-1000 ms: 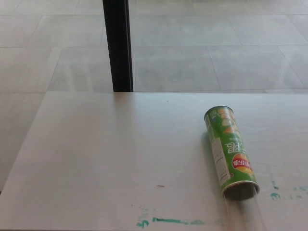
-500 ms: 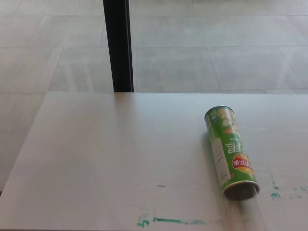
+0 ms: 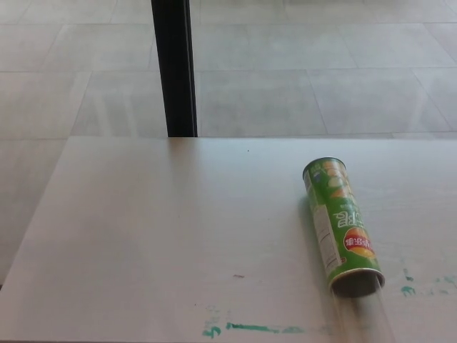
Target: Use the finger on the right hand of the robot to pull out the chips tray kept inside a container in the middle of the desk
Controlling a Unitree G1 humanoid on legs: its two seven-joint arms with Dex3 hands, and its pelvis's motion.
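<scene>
Bare lab-like room: paint-smeared white desk point(image 3: 143, 229), grey tiled floor point(image 3: 321, 71).

Blurred white characters and a red logo on the green chips can point(image 3: 341, 225), illegible.

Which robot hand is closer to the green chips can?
Neither hand shows yet. The right looks better placed: the green chips can lies on the desk's right side, its open end facing the robot.

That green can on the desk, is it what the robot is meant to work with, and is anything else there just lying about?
Part of the job:
- green chips can, lying on its side, open end facing the robot
- white desk it rests on

Just there:
- green paint smears on the desk's near edge
- black post behind the desk
- tiled floor

Neither robot hand is in view.
</scene>
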